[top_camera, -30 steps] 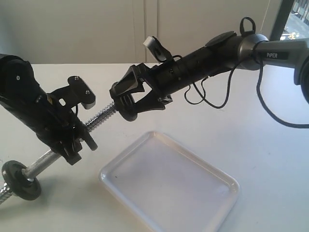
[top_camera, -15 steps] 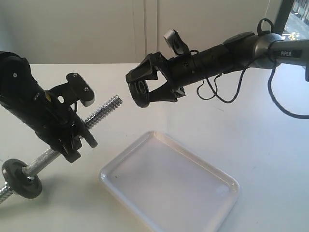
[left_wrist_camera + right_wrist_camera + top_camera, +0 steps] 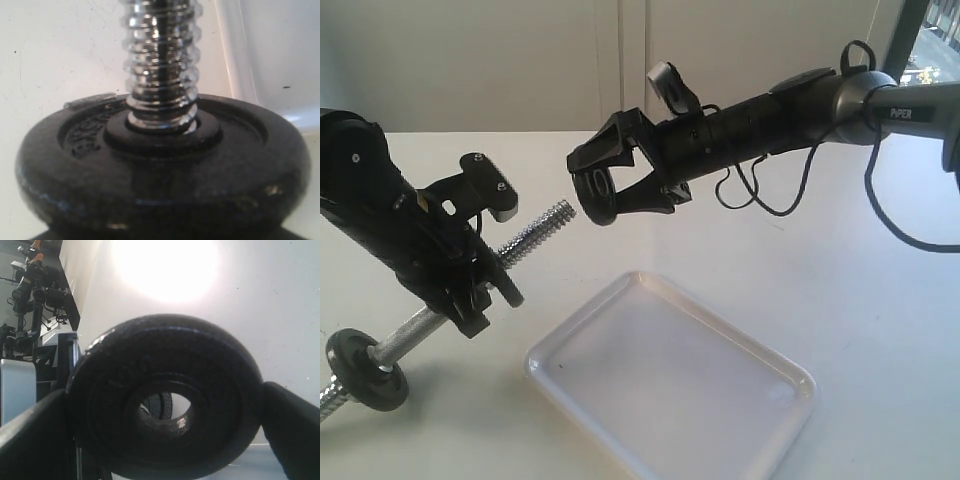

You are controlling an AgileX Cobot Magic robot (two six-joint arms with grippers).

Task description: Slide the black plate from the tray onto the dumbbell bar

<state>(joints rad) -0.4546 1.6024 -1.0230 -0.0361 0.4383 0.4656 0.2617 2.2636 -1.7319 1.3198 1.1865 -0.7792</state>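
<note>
Tray [image 3: 670,395] sat near-centre on desk [image 3: 850,290]. Left tool [image 3: 475,287] clamped dumbbell bar [image 3: 535,238], tilted up rightward, one disc [image 3: 365,372] at its near-left end. Farther right, right tool [image 3: 598,183] pinched black plate [image 3: 592,203] by the rim, airborne, just off the threaded tip, not touching.

The black plate [image 3: 165,347] fills the view, clamped by its rim between the right gripper's [image 3: 162,415] two dark fingers [image 3: 292,427], central hole open, bright glare behind.
</note>
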